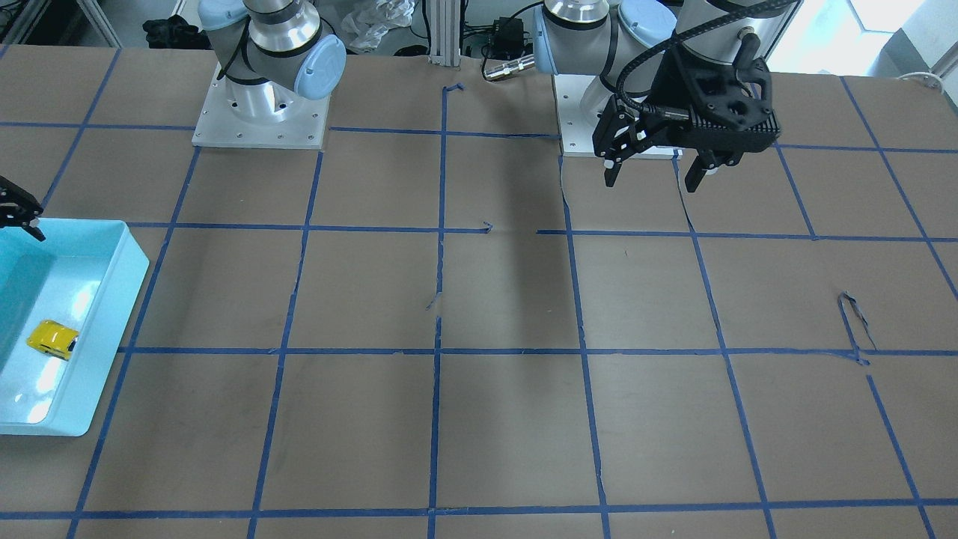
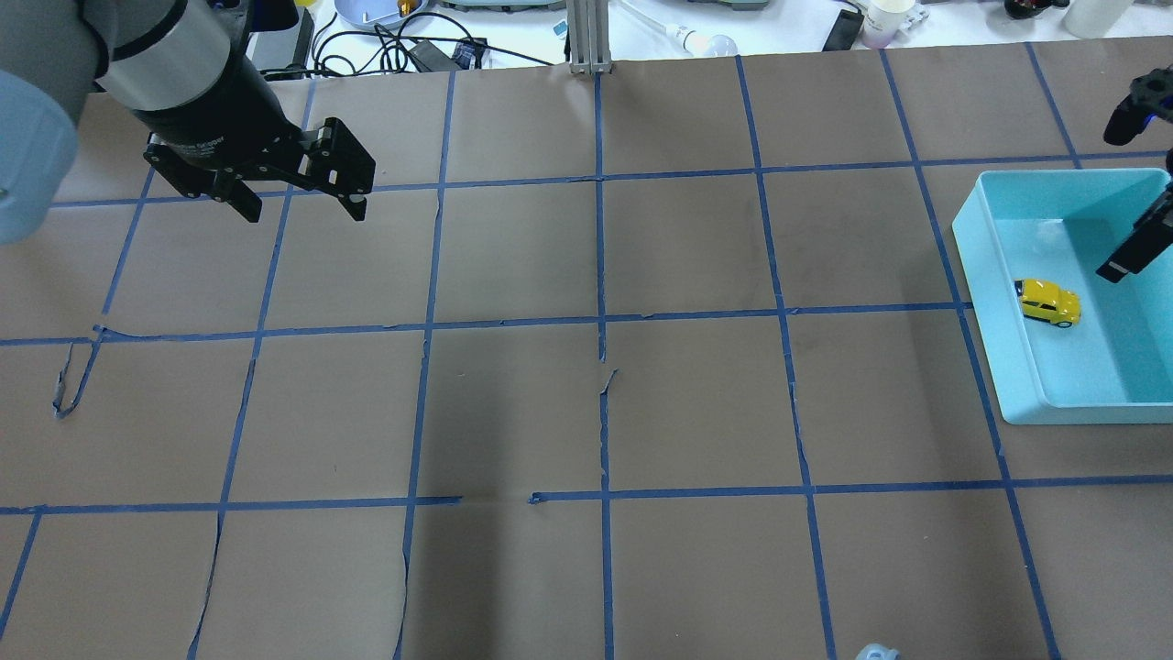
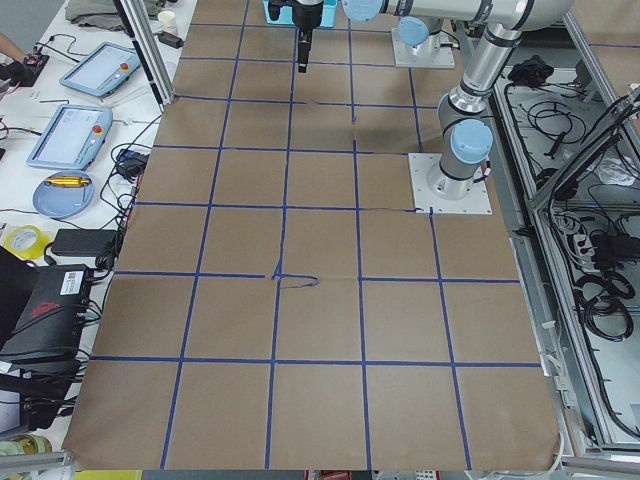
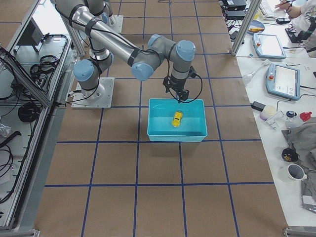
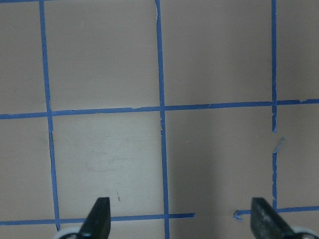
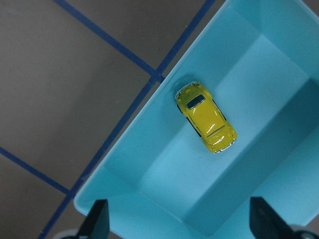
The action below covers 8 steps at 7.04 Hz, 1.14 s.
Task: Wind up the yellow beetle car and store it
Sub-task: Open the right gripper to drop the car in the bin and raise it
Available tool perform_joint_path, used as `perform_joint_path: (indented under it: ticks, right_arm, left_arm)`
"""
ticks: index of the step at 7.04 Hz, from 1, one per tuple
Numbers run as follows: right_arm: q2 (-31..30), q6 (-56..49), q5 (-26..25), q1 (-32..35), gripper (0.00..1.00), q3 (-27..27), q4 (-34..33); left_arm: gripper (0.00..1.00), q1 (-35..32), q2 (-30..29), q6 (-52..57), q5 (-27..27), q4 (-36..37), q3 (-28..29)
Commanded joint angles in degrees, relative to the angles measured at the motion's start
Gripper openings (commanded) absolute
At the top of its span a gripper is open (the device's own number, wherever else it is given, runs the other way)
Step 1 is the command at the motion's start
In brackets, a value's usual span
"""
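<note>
The yellow beetle car [image 2: 1048, 302] sits on its wheels on the floor of a light-blue bin [image 2: 990, 302] at the table's right side. It also shows in the front view [image 1: 53, 338], the right side view [image 4: 177, 118] and the right wrist view [image 6: 205, 117]. My right gripper [image 6: 179, 226] is open and empty, hovering above the bin's rim, apart from the car. One of its fingers [image 2: 1134, 246] shows over the bin. My left gripper [image 2: 302, 206] is open and empty, held above the bare table at the far left; it also shows in the front view [image 1: 653, 176].
Brown paper with a blue tape grid [image 2: 600, 330] covers the table. The two arm bases [image 1: 262, 120] stand at the robot's edge. Cables, tablets and small items [image 3: 75, 130] lie on a side bench beyond the table.
</note>
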Motion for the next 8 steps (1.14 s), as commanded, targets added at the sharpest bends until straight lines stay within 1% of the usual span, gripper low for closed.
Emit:
perform_joint_path:
  ticks: [1, 3, 5, 6, 7, 8]
  right_arm:
    - [-6.2, 29.5, 2.6, 6.2, 1.0, 0.1, 5.3]
    - [-6.9, 41.4, 2.5, 16.4, 1.0, -0.4, 6.7]
    - [-6.8, 56.8, 2.8, 27.0, 1.0, -1.9, 6.4]
    - [-6.5, 59.2, 2.0, 30.3, 1.0, -4.0, 7.3]
    - [-6.9, 59.2, 2.8, 30.6, 1.0, -5.8, 12.8]
    - [-6.3, 59.2, 1.8, 30.1, 1.0, -7.9, 13.6]
  left_arm:
    - [1.0, 0.0, 0.0, 0.0, 0.0, 0.0, 0.0]
    - [1.0, 0.0, 0.0, 0.0, 0.0, 0.0, 0.0]
    - [1.0, 0.0, 0.0, 0.1, 0.1, 0.0, 0.0]
    - [1.0, 0.0, 0.0, 0.1, 0.1, 0.0, 0.0]
    - [1.0, 0.0, 0.0, 0.1, 0.1, 0.0, 0.0]
    - [1.0, 0.0, 0.0, 0.1, 0.1, 0.0, 0.0]
